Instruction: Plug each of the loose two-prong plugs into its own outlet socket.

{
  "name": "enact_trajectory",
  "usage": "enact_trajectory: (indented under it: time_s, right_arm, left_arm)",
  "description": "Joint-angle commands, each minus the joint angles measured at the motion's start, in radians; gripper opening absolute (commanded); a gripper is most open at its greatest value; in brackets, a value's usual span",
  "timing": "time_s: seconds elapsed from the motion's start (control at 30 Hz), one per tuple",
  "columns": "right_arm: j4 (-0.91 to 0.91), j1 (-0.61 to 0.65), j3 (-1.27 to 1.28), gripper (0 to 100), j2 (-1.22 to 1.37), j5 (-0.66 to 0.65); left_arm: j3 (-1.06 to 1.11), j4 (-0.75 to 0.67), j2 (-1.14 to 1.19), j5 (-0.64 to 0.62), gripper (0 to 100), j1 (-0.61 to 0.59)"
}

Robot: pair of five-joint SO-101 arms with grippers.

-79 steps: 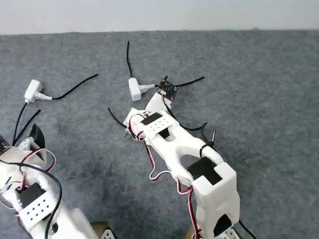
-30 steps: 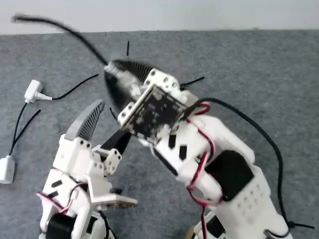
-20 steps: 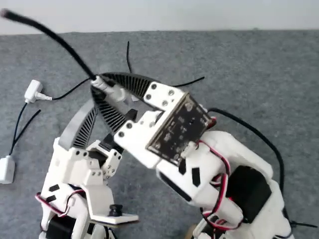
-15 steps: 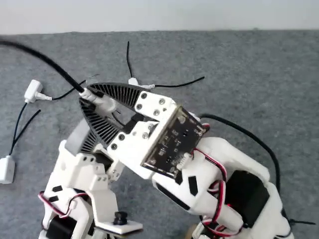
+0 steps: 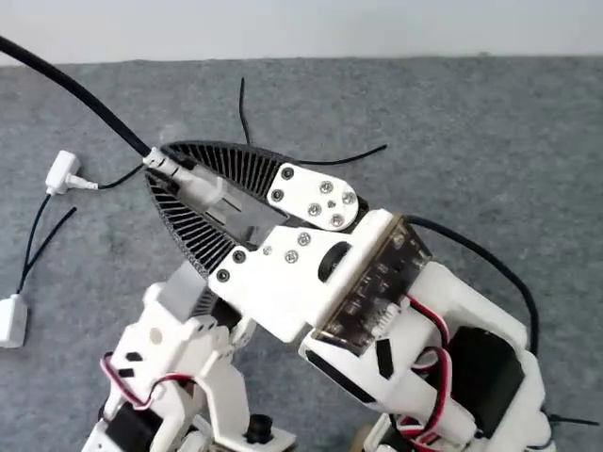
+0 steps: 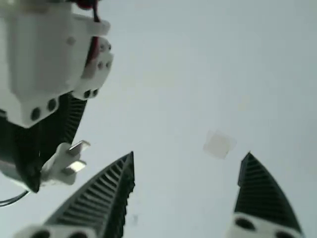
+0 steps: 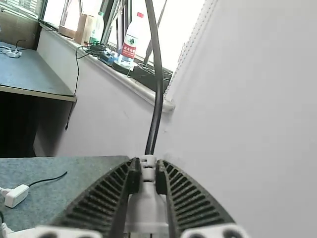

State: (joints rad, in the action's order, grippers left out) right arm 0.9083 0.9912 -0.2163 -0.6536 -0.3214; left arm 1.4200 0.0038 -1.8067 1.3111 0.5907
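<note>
Evidently, in the high view the right arm is raised well above the grey tabletop. Its jaws are pinched on a white two-prong plug, whose black cord runs from the jaw tips toward the far left. The plug is judged to be held aloft so that it can be turned and lined up clear of the loose cords below. The left arm is seen low at the near left, partly under the right arm. At the left of the tabletop lies a white socket piece, seemingly with a connector already in it. Nearer, at the left edge, lies a white block, taken for an unfilled outlet socket and well apart from the held plug.

In the left wrist view the left jaws are spread wide with nothing between them, probably ready to take or steady something. Beside them the plug's two metal prongs are shown bare, standing out from the right jaws.

In the right wrist view the plug is seen clamped between both ribbed jaws near their tips, and the cord rises away from them. The body, not the cord, is judged to be gripped so that the prongs can be aimed.
</note>
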Motion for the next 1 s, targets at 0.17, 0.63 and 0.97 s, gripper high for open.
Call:
enact_trajectory:
  time_s: [0.17, 0.63, 0.97]
  right_arm:
    - [-0.018, -0.036, -0.048, 0.8, 0.041, 0.011]
    - [0.185, -0.042, -0.077, 0.8, 0.007, 0.055]
    - [0.260, -0.042, -0.089, 0.8, -0.041, 0.080]
  left_arm:
    - [0.021, -0.150, -0.015, 0.035, 32, 0.051]
    - [0.160, -0.390, -0.017, 0.137, 32, 0.044]
    - [0.159, -0.385, -0.015, 0.074, 32, -0.049]
